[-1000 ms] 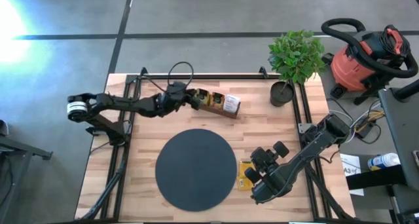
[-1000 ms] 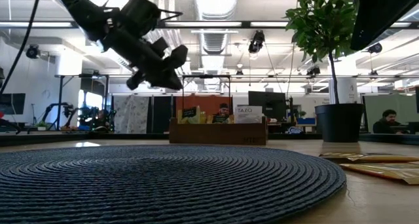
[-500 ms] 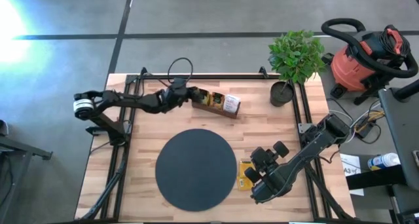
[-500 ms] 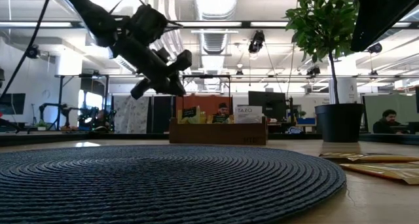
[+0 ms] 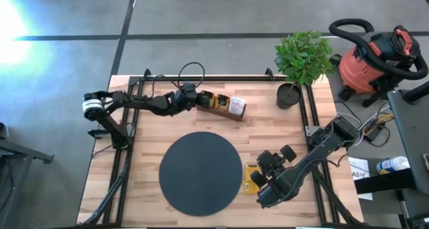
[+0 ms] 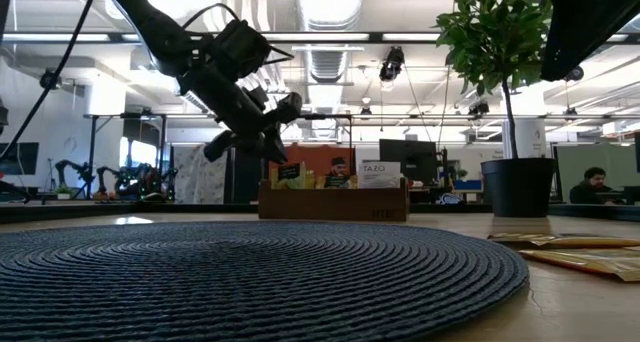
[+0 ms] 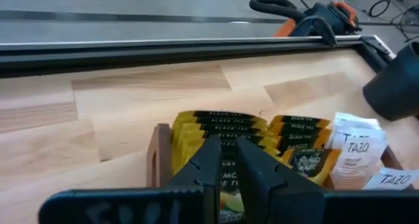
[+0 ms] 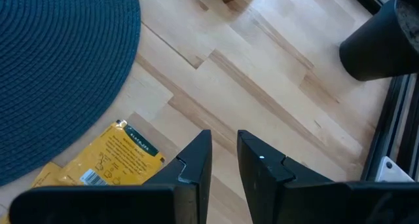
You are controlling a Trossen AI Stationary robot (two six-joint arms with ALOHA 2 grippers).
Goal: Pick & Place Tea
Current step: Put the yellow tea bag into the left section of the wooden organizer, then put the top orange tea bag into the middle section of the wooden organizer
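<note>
A brown wooden tray (image 5: 224, 106) stands at the table's far middle with several tea sachets upright in it, yellow ones (image 7: 216, 122) and white ones (image 7: 357, 155). My left gripper (image 7: 228, 160) hovers over the tray's left end (image 7: 157, 165), slanting down, its fingers a narrow gap apart with nothing between them. Whether it touches the sachets, I cannot tell. Two yellow sachets (image 8: 111, 158) lie flat on the table beside the black round mat (image 5: 200, 169). My right gripper (image 8: 224, 152) hangs above the table next to them, narrowly open and holding nothing.
A potted plant (image 5: 301, 55) stands at the far right corner, its black pot (image 8: 383, 44) near my right arm. Black frame rails (image 5: 308, 115) run along the table's left, right and far edges. A red vacuum (image 5: 372, 58) sits off the table.
My left gripper has moved toward the table's right edge and down, closing on the tray's left end, and has rolled about its own axis. Its finger gap looks unchanged.
</note>
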